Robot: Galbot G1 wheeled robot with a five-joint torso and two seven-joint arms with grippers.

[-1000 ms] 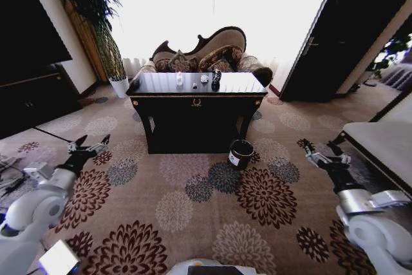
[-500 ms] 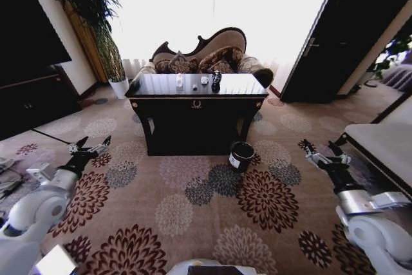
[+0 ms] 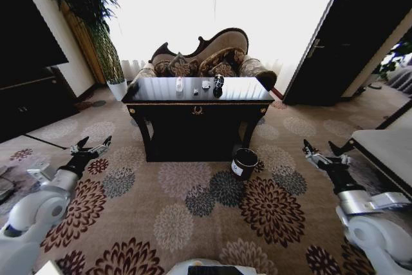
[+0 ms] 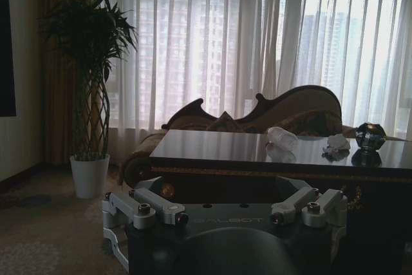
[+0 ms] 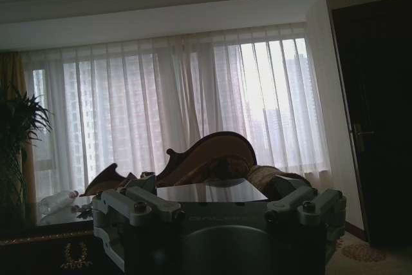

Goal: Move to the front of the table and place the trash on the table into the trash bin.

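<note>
The glossy black table (image 3: 166, 109) stands straight ahead across the carpet. On its top lie the trash bits: a pale bottle (image 3: 179, 84), a tiny white scrap (image 3: 196, 91), a white paper wad (image 3: 205, 84) and a black-and-silver lump (image 3: 217, 83). The black trash bin (image 3: 244, 162) sits on the floor by the table's front right leg. My left gripper (image 3: 90, 149) hangs open low at the left, far from the table. My right gripper (image 3: 322, 154) is open low at the right. From the left wrist the bottle (image 4: 282, 138), wad (image 4: 337, 141) and lump (image 4: 370, 135) show beyond the open left gripper (image 4: 225, 209).
A carved sofa (image 3: 206, 56) stands behind the table before a bright curtained window. A tall plant in a white pot (image 3: 116, 88) is at the back left. A pale cushioned seat (image 3: 386, 149) juts in at the right, a dark cabinet (image 3: 32, 94) at the left. Patterned carpet lies open before me.
The whole view has shifted: the table and bin appear slightly larger and nearer, so the camera has moved toward them. Both arms hold the same pose.
</note>
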